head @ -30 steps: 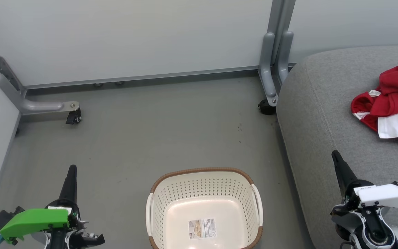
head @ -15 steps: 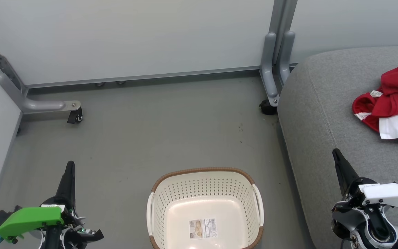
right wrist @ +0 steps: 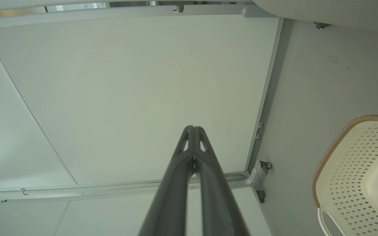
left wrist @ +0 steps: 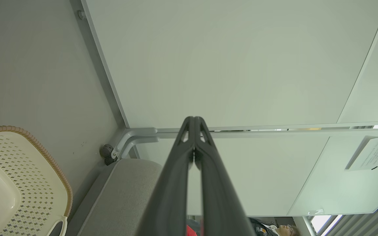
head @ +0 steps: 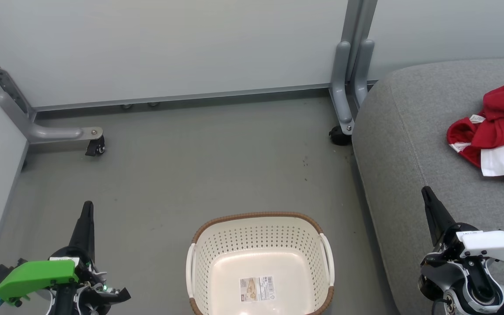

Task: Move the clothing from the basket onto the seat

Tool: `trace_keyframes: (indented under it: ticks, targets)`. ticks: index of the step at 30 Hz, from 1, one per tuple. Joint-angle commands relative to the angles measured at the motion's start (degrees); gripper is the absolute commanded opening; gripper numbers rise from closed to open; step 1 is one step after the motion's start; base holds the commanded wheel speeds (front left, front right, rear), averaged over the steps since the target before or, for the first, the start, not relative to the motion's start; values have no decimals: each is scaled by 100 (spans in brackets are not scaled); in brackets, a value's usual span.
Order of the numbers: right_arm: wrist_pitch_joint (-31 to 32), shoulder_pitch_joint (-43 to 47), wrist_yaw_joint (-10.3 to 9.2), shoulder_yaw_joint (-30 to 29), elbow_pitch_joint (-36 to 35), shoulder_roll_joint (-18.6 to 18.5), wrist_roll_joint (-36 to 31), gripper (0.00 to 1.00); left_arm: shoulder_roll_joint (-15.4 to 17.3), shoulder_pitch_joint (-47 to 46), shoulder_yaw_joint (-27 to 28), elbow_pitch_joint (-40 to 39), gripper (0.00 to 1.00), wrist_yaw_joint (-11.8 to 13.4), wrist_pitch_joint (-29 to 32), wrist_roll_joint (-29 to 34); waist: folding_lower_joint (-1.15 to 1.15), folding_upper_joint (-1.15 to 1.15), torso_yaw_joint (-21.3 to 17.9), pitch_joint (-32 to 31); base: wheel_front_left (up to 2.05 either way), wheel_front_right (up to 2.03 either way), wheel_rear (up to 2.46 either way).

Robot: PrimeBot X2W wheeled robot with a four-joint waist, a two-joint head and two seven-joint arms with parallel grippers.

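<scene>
At the lower left of the head view the left gripper (head: 87, 210) hovers over the grey floor (head: 190, 166), its two dark fingers pressed together on nothing; the left wrist view shows the same shut tips. At the bottom centre the basket (head: 256, 215) stands on the floor with nothing in it but its paper label (head: 257, 289). To the right lies the seat (head: 409, 144), and over its near edge at the lower right the right gripper (head: 427, 194) points up the frame, fingers likewise pressed together and holding nothing. The clothing (head: 497, 127), a red and white heap, rests on the seat at the right edge, well apart from the basket.

The transfer looks finished, so the step in hand is probably settling to rest. Doing that well means keeping both arms clear of the basket's rim and of the heap, so no fabric is snagged or dragged off the cushion.

Against a second ago, the left fingertip sits a little higher and further left in the frame. The wall frame and seat have slid slightly right, which reads as the camera moving. The basket and the clothing lie as before.
</scene>
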Motion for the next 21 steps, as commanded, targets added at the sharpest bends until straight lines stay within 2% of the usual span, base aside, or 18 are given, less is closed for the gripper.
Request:
trace_keyframes:
  ticks: [1,21]
  targets:
    - [30,-38,2,-15,13,9,5,0,2,-61,14,-11,0,-25,21,-19,0,0,0,0,0,0,0]
    - [51,-42,2,-56,14,38,-38,0,3,-61,12,-11,0,-25,19,-19,0,0,0,0,0,0,0]
